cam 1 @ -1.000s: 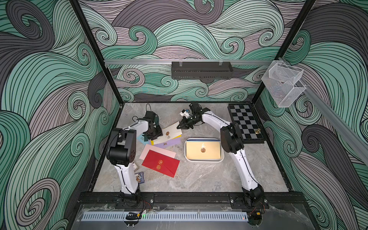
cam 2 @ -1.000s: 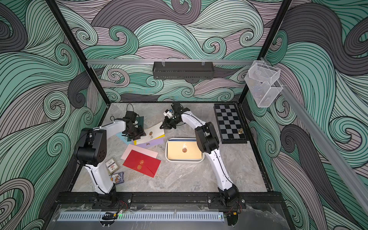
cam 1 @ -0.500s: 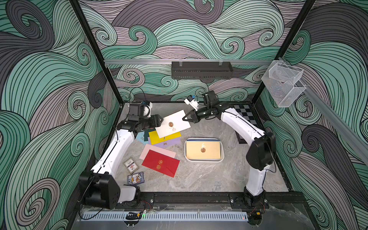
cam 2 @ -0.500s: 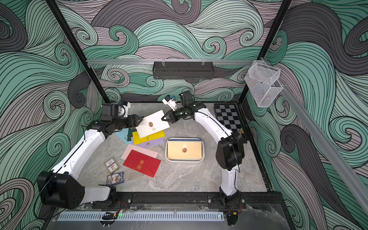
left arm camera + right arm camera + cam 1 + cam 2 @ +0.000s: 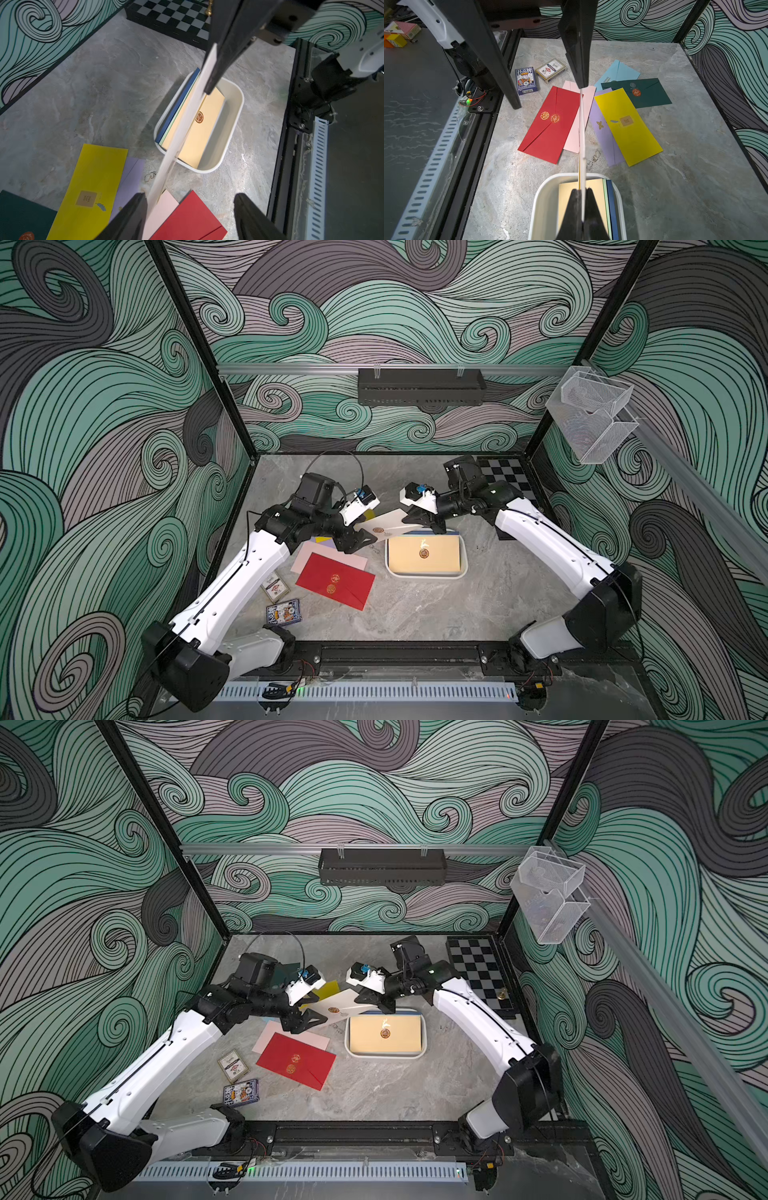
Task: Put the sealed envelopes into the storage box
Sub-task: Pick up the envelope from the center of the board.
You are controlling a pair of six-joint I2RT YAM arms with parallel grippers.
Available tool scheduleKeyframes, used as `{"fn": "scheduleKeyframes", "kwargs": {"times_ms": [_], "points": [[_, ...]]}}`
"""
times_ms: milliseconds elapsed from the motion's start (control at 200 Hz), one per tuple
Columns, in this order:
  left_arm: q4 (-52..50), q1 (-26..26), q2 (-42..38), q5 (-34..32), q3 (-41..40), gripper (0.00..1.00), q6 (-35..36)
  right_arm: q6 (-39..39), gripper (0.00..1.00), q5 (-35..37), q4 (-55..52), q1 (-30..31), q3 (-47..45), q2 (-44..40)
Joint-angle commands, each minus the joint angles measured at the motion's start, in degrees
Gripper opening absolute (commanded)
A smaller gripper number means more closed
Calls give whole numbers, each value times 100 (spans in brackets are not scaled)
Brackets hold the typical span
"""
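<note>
Right gripper (image 5: 581, 190) is clamped on one short end of a white envelope (image 5: 582, 124), whose round seal faces up in both top views (image 5: 384, 526). Left gripper (image 5: 190, 196) stands with its fingers spread wide, and the envelope's free end sits between them, close against one finger (image 5: 141, 205); actual contact cannot be judged. This envelope hangs in the air between the two arms, tilted, over the far corner of the storage box (image 5: 424, 576) on the left arm's side. Inside the white box a cream envelope (image 5: 384, 1033) lies flat on top, with pale green and navy edges (image 5: 178, 104) showing from under it along one long side. Beside the box, on the grey table (image 5: 415, 614), lie a red envelope (image 5: 550, 124) overlapping a pink one (image 5: 574, 135), then lilac (image 5: 604, 133), yellow (image 5: 629, 124), dark green (image 5: 645, 93) and light blue (image 5: 618, 72) envelopes fanned together. Two playing-card packs (image 5: 526, 80) sit near the red envelope, and a chessboard (image 5: 478, 973) lies in the far corner.
</note>
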Motion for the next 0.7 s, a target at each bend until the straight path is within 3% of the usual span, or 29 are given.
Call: {"fn": "scheduleKeyframes", "kwargs": {"times_ms": [0, 145, 330, 435, 520, 605, 695], "points": [[-245, -43, 80, -189, 156, 69, 459, -545, 0, -195, -144, 27, -48, -150], [-85, -79, 111, -667, 134, 64, 451, -770, 0, -169, -145, 84, -148, -230], [401, -123, 38, -780, -132, 61, 444, -924, 0, -309, -163, 150, -273, -298], [421, -149, 61, -432, -199, 58, 526, -885, 0, -302, -163, 156, -273, -299], [338, -235, 115, -300, -232, 50, 614, -862, 0, -375, -203, 161, -235, -305], [307, -298, 170, -299, -257, 34, 583, -843, 0, -426, -202, 160, -225, -327], [254, -322, 151, -56, -289, 23, 617, -825, 0, -467, -186, 154, -210, -341]]}}
